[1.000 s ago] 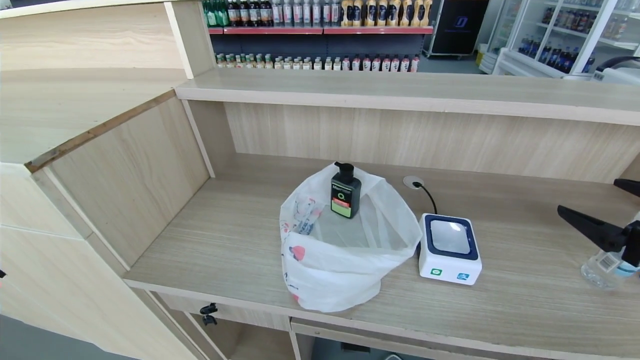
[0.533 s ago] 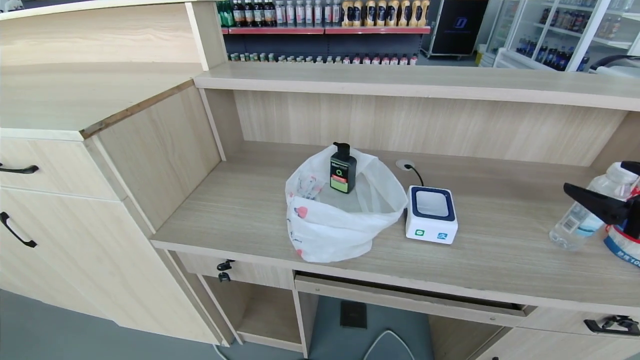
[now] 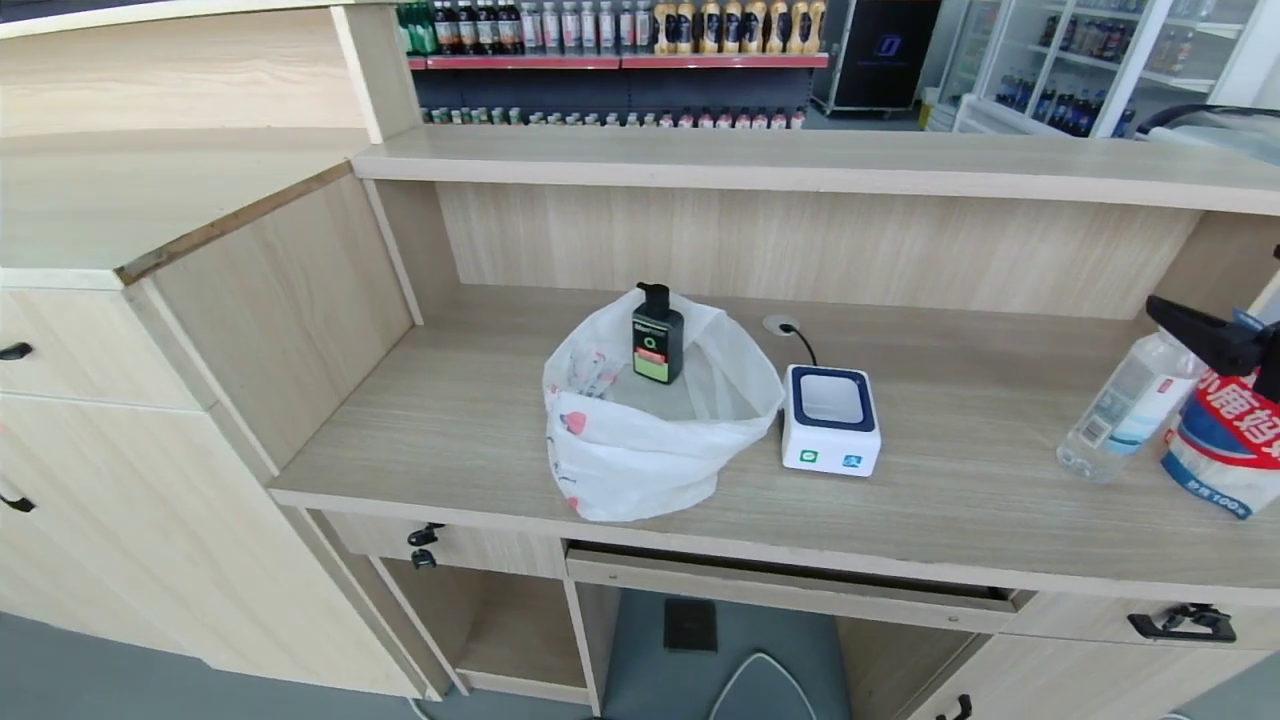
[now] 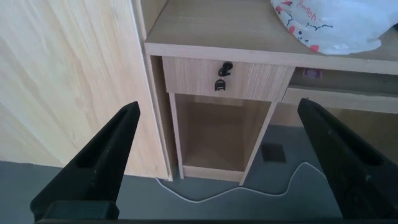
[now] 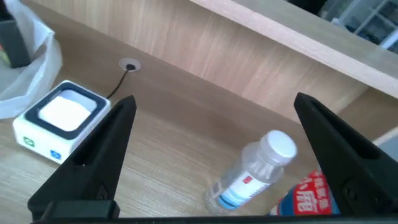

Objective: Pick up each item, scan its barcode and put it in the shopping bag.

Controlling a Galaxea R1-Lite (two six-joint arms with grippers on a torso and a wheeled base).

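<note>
Your head camera sits high and back, facing forward and down over the whole pale wooden counter (image 3: pixel 480 420). Left wrist camera hangs low before the counter front, facing its open cubby (image 4: pixel 217 137); shares the white printed plastic bag (image 3: pixel 640 460) with head. Right wrist camera sits close over the counter; shares the white square scanner box (image 5: pixel 61 118) and clear plastic bottle (image 5: pixel 249 174).

Behind the light wood counter (image 3: pixel 960 500), red-edged shelves (image 3: pixel 620 60) of bottles and glass-door coolers (image 3: pixel 1050 85); under the counter, a keyed drawer (image 4: pixel 249 78) above grey floor (image 4: pixel 236 202).
</note>
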